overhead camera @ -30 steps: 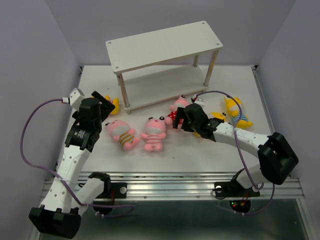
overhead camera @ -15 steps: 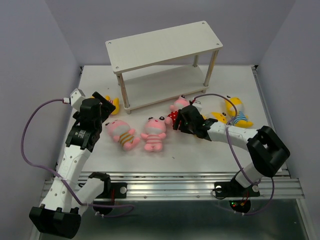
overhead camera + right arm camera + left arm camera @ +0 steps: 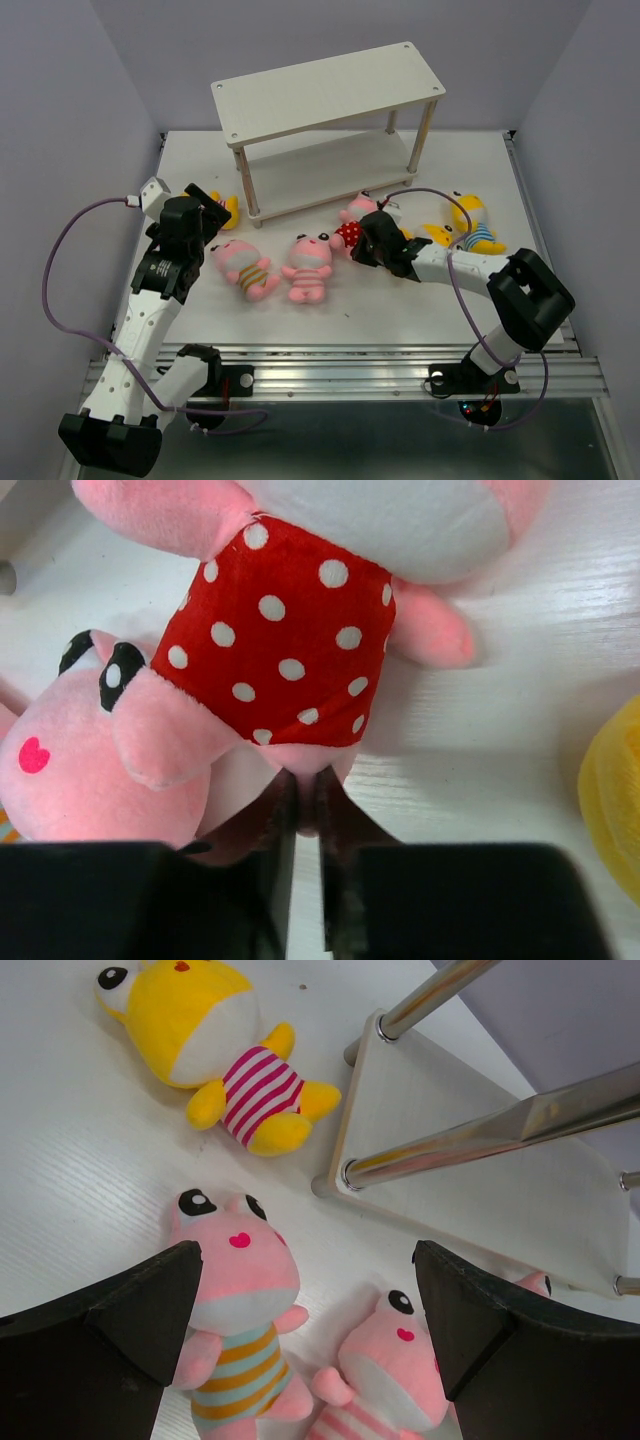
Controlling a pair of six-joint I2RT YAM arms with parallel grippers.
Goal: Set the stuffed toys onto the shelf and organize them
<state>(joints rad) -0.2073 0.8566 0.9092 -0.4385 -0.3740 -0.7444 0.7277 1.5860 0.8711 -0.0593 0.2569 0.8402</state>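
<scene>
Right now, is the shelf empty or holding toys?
Empty, as far as shown: on the shelf the top board and the visible part of the lower board are bare; the stuffed toys lie on the table.

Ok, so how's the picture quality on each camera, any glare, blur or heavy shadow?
Top external: even, soft light, sharp, faint shadow under the shelf. Left wrist: bright glare streaks along the shelf legs, left gripper dark and soft. Right wrist: polka-dot toy crisp, right gripper at the bottom edge blurred, nearly black.
</scene>
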